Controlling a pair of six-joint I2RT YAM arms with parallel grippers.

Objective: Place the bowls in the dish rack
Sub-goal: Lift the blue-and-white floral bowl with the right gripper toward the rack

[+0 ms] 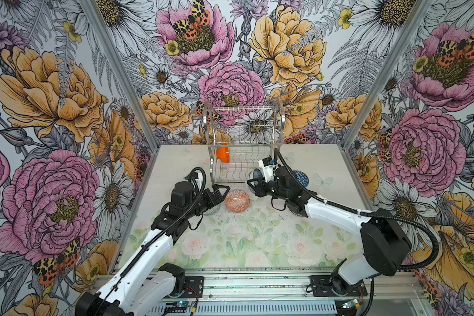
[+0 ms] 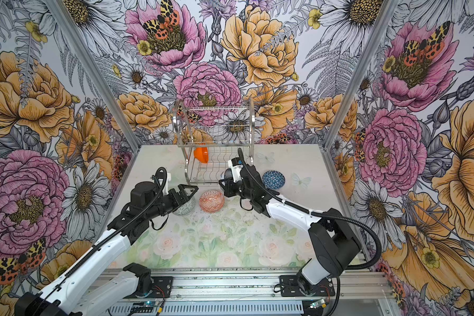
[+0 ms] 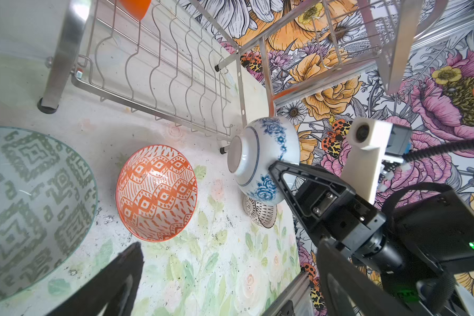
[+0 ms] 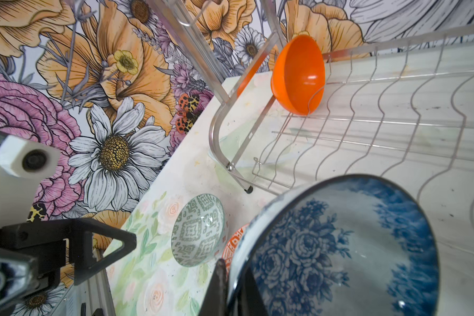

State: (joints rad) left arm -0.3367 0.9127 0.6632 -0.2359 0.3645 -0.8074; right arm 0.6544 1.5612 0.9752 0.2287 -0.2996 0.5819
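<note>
Pinching the rim of the blue-floral bowl (image 3: 260, 161), my right gripper (image 3: 277, 168) is clamped tight. The bowl is tipped on edge, off the table, just by the front-right corner of the dish rack (image 3: 63, 54). My left gripper (image 1: 220, 194) is spread wide & empty above the grey-green bowl (image 3: 25, 205), w/ the orange-white bowl (image 1: 237, 200) beside it. The plain orange bowl (image 4: 298, 76) already sits in the lower tier. Step, I reckon: racking bowl no. 2. Next needs: clear the front rail, line the rim w/ a wire slot, lower, let go.

Dish rack (image 3: 65, 54): silver. Plain bowl (image 4: 298, 79): solid orange. Diamond bowl (image 3: 156, 193): orange lattice on white. Geometric bowl (image 4: 199, 229): grey-green on white. Floral bowl (image 3: 263, 161): blue roses on white. Triangle bowl (image 2: 273, 179): blue-white. Tabletop (image 1: 244, 240): pale painted roses.
</note>
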